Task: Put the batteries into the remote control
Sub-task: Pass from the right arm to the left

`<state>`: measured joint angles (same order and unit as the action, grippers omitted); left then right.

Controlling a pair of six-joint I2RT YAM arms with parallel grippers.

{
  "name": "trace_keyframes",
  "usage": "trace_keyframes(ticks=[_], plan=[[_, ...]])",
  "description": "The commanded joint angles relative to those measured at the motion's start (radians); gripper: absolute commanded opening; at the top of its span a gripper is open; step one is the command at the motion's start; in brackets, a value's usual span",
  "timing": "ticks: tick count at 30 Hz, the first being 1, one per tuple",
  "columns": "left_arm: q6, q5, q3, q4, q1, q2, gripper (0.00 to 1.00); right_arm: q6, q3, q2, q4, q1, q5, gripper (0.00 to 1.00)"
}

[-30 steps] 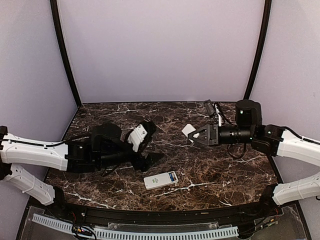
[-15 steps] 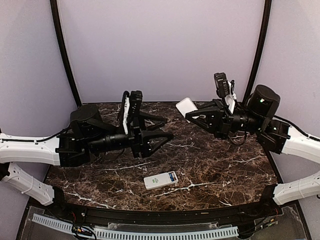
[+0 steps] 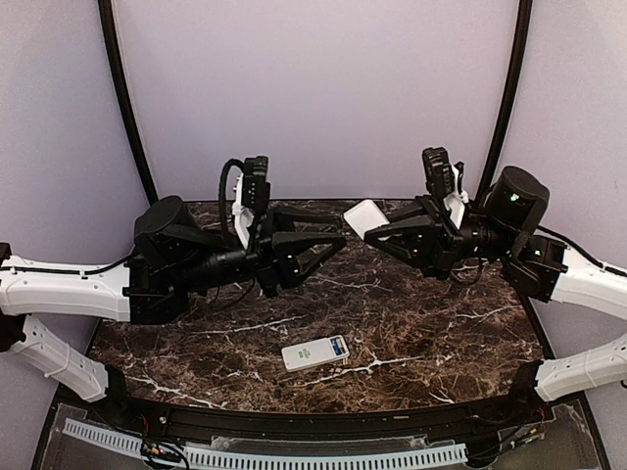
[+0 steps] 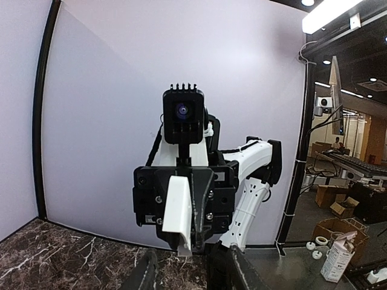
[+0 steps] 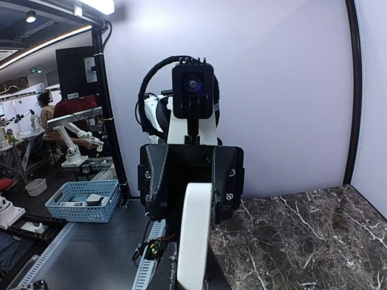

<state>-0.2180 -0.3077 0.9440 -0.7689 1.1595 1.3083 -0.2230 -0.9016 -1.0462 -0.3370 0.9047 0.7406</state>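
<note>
The remote control (image 3: pixel 313 352) lies flat on the marble table near the front, white, with a blue patch at its right end; I cannot tell whether that patch is the batteries. High above it, both grippers face each other in mid-air. My right gripper (image 3: pixel 377 231) (image 5: pixel 193 269) is shut on a flat white plastic piece (image 3: pixel 364 215) (image 5: pixel 195 229) (image 4: pixel 178 211), held edge-up. My left gripper (image 3: pixel 329 251) (image 4: pixel 188 275) points right at it, a short gap away, its jaws partly apart with nothing between them.
The dark marble table (image 3: pixel 441 323) is walled by lilac panels with black curved posts (image 3: pixel 127 117) at both back corners. A perforated white strip (image 3: pixel 274 456) runs along the near edge. A blue basket (image 5: pixel 81 199) sits outside the cell.
Both arms have risen off the table and now face each other. The right gripper has carried the white piece up. The left gripper's jaws have narrowed.
</note>
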Motion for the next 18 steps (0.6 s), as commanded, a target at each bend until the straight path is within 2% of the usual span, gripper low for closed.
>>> trace_keyframes(ticks=[1,4,7,10,15,16,18], plan=[[-0.011,-0.023,0.038,-0.012,-0.001,0.015,0.33,0.008,-0.005,0.007,-0.03,0.012,0.01,0.0],[-0.022,-0.034,0.053,-0.011,-0.001,0.036,0.31,0.008,-0.005,0.007,-0.033,0.015,0.011,0.0],[-0.034,-0.058,0.065,-0.024,-0.001,0.051,0.26,0.012,-0.009,0.001,-0.026,0.021,0.007,0.0],[-0.036,-0.061,0.086,-0.014,-0.001,0.072,0.14,0.016,-0.011,-0.001,-0.018,0.024,0.002,0.0],[-0.044,-0.073,0.078,-0.044,-0.001,0.08,0.1,0.023,-0.01,0.005,-0.007,0.026,-0.007,0.0],[-0.045,-0.073,0.079,-0.043,-0.001,0.082,0.06,0.024,-0.009,0.003,-0.004,0.026,-0.009,0.0],[-0.05,-0.077,0.082,-0.048,-0.001,0.089,0.04,0.025,-0.008,0.003,-0.001,0.028,-0.01,0.0]])
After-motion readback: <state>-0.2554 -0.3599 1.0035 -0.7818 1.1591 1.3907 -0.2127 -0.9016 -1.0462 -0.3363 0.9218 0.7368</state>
